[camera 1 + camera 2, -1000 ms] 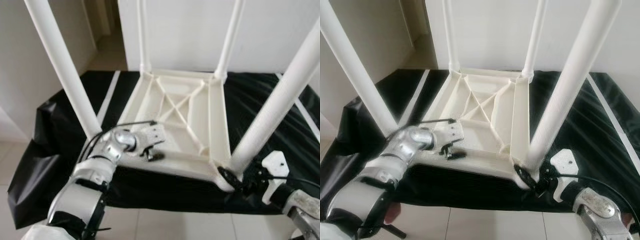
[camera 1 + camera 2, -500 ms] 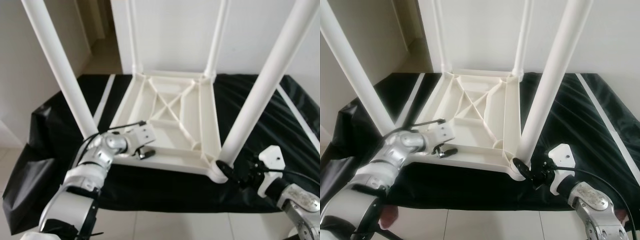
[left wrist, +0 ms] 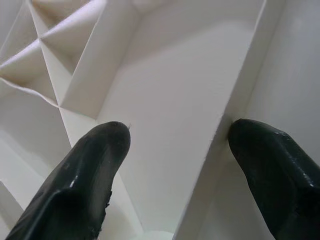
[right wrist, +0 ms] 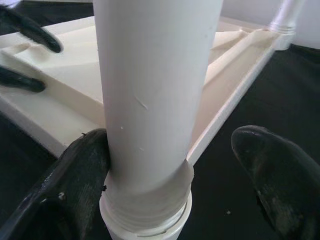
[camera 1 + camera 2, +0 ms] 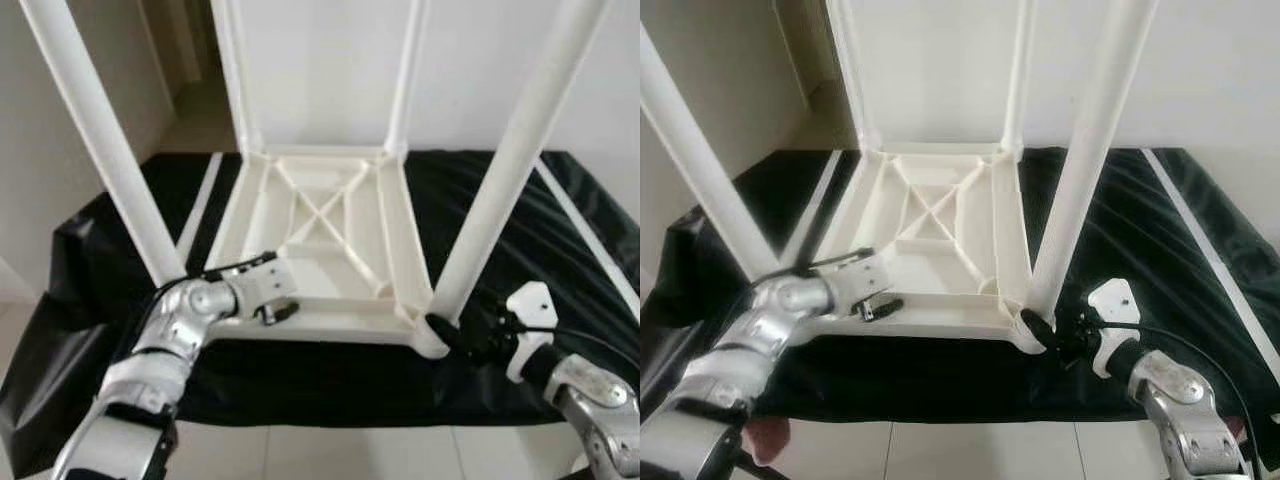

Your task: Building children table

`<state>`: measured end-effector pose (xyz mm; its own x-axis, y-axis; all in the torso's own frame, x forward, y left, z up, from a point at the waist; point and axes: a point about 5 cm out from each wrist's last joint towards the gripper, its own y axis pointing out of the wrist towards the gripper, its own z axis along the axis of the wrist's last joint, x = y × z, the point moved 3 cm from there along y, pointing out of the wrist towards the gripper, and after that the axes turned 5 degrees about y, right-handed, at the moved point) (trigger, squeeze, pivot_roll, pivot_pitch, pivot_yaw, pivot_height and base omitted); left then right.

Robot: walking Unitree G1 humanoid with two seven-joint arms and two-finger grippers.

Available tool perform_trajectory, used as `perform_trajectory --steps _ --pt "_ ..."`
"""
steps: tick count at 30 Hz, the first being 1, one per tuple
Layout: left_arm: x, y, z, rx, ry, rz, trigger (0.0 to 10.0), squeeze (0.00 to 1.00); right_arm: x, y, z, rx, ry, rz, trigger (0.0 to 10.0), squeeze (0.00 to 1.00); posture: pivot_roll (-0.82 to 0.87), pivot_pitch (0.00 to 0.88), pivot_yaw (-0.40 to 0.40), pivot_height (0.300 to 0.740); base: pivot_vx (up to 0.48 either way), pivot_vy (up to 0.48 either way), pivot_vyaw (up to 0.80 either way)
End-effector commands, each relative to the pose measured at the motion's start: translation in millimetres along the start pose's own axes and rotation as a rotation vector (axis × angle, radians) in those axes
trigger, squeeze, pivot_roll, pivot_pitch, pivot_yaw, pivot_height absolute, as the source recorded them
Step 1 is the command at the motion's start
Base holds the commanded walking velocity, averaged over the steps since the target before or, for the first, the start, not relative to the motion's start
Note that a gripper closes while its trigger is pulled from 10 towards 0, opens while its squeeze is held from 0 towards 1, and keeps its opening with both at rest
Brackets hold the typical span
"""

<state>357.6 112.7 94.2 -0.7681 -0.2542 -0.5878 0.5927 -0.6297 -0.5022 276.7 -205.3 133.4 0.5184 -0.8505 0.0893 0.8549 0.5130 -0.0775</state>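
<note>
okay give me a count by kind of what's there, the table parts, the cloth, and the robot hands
White table legs, standing up from the frame: 4 (near right leg, near left leg, far left leg, far right leg)
Upturned white table top: 1
Black cloth under it: 1
Robot hands: 2 (left hand, right hand)
Total: 8

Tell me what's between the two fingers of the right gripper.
The base of the near right table leg stands between the right gripper's fingers, seen in the right wrist view; one finger touches it, the other stands clear.
</note>
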Motion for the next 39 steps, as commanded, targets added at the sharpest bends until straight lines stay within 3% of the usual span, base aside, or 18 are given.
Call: perform_trajectory --steps 1,5,7,8,10,13,14,15,21,23,26,29,30,32,35,37,38,39 --pt "45.4 0.3 -13 0.007 -0.09 -0.25 10.0 0.0 29.2 -6.4 -2 -0.003 -0.009 -0.15 10.0 0.0 -0.02 0.0 0.005 0.74 0.0 0.0 0.0" --pt "38.3 3.1 1 0.082 -0.114 -0.205 10.0 0.0 26.8 -6.9 -3 -0.011 -0.021 -0.125 10.0 0.0 -0.02 0.0 0.005 0.74 0.0 0.0 0.0" --pt "22.3 6.2 18 0.168 -0.134 -0.096 10.0 0.0 21.0 -5.7 1 0.008 -0.011 -0.093 10.0 0.0 -0.02 0.0 0.005 0.74 0.0 0.0 0.0" --pt "22.3 6.2 18 0.168 -0.134 -0.096 10.0 0.0 21.0 -5.7 1 0.008 -0.011 -0.093 10.0 0.0 -0.02 0.0 0.005 0.74 0.0 0.0 0.0" --pt "10.5 7.7 40 0.273 -0.188 -0.035 10.0 0.0 15.7 -3.7 3 0.025 -0.003 -0.062 10.0 0.0 -0.02 0.0 0.004 0.74 0.0 0.0 0.0" --pt "6.7 8.3 49 0.309 -0.204 -0.014 10.0 0.0 12.9 -2.2 3 0.03 0.014 -0.042 10.0 0.0 -0.02 0.0 0.005 0.74 0.0 0.0 0.0" --pt "1.1 9.2 72 0.409 -0.227 0.031 10.0 0.0 3.5 1.6 2 0.036 0.046 0.016 10.0 0.0 -0.02 0.0 0.003 0.74 0.0 0.0 0.0" --pt "-0.2 9.3 78 0.433 -0.24 0.041 10.0 0.0 1.2 3.0 1 0.036 0.051 0.032 10.0 0.0 -0.02 0.0 0.006 0.74 0.0 0.0 0.0" --pt "4.2 8.1 99 0.527 -0.283 0.013 10.0 0.0 -2.0 6.9 -2 0.045 0.059 0.053 10.0 0.0 -0.02 0.0 0.008 0.74 0.0 0.0 0.0" --pt "12.7 8.0 106 0.548 -0.287 -0.031 10.0 0.0 -2.9 9.9 -4 0.05 0.061 0.052 10.0 0.0 -0.02 0.0 0.011 0.74 0.0 0.0 0.0" --pt "24.6 8.5 103 0.539 -0.349 -0.113 10.0 0.0 -3.3 12.5 -5 0.058 0.071 0.043 10.0 0.0 -0.02 0.0 0.015 0.74 0.0 0.0 0.0" --pt "35.2 4.6 103 0.539 -0.348 -0.159 10.0 0.0 -0.4 14.4 -4 0.075 0.087 0.015 10.0 0.0 -0.01 0.0 0.017 0.74 0.0 0.0 0.0" --pt "38.1 1.5 103 0.545 -0.312 -0.152 10.0 0.0 0.1 15.2 -4 0.082 0.096 0.009 10.0 0.0 -0.01 0.0 0.018 0.74 0.0 0.0 0.0" --pt "43.1 -2.1 102 0.545 -0.311 -0.174 10.0 0.0 0.0 16.9 -2 0.09 0.096 0.01 9.5 0.0 -0.01 0.0 0.026 0.74 0.0 0.0 0.0" --pt "47.6 -5.8 102 0.55 -0.323 -0.202 10.0 0.0 0.8 19.2 0 0.096 0.092 0.007 9.7 0.0 -0.01 0.0 0.027 0.74 0.0 0.0 0.0" --pt "55.3 -9.5 102 0.546 -0.355 -0.261 10.0 0.0 -0.1 22.6 -2 0.079 0.043 0.015 7.6 0.0 -0.01 0.0 0.024 0.74 0.0 0.0 0.0" --pt "55.3 -9.5 102 0.546 -0.355 -0.261 10.0 0.0 -0.1 22.6 -2 0.079 0.043 0.015 7.6 0.0 -0.01 0.0 0.024 0.74 0.0 0.0 0.0" --pt "56.5 -8.8 103 0.542 -0.357 -0.262 10.0 0.0 0.7 23.5 -2 0.078 0.036 0.012 4.0 0.0 -0.01 0.0 0.023 0.74 0.0 0.0 0.0"
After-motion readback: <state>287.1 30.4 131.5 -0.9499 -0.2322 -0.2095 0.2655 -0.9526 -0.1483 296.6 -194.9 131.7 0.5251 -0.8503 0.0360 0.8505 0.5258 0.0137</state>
